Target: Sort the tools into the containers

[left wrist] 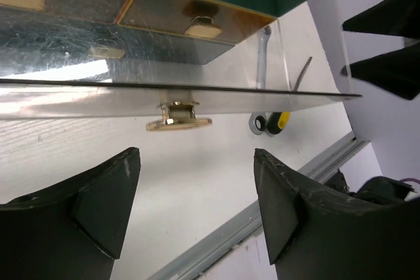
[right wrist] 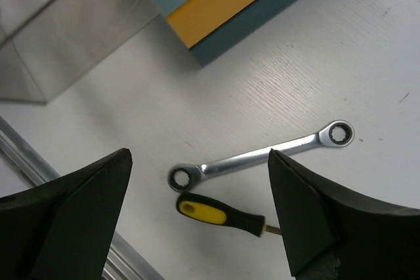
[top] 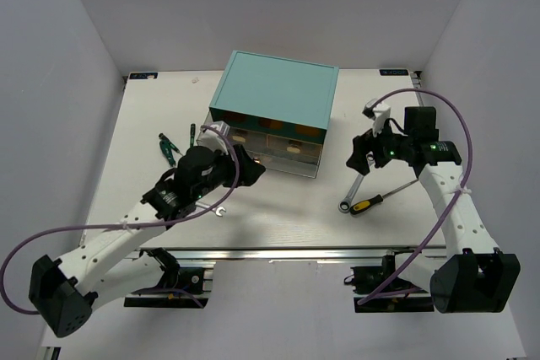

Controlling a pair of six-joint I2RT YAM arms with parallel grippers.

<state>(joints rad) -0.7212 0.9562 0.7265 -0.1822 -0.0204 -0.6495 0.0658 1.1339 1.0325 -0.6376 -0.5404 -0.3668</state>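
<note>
The left fingers (top: 247, 170) are spread wide and hold nothing. They hang just in front of the gold pull handle (left wrist: 178, 122) of a clear drawer (left wrist: 79, 96) that stands out from the front of the teal chest (top: 274, 94). In the left wrist view the handle sits in the gap between them, apart from both. Bare counter (top: 278, 225) runs below the handle to the metal rail (top: 278, 252) at the near edge.

The right fingers (top: 358, 158) are also spread and empty. They hover off the chest's right front corner, above a silver ring wrench (right wrist: 262, 155) that lies flat and slanting. A yellow-and-black screwdriver (right wrist: 210, 213) lies just beside the wrench's near ring; I cannot tell if they touch. Both lie on open counter to the right of the chest, with free room around them on every side.

A green-handled screwdriver and green-handled pliers lie together left of the chest, well apart from the counter's left edge. A second small wrench (top: 221, 211) lies near the left arm, between the chest front and the rail. No tool is seen in the drawer.
</note>
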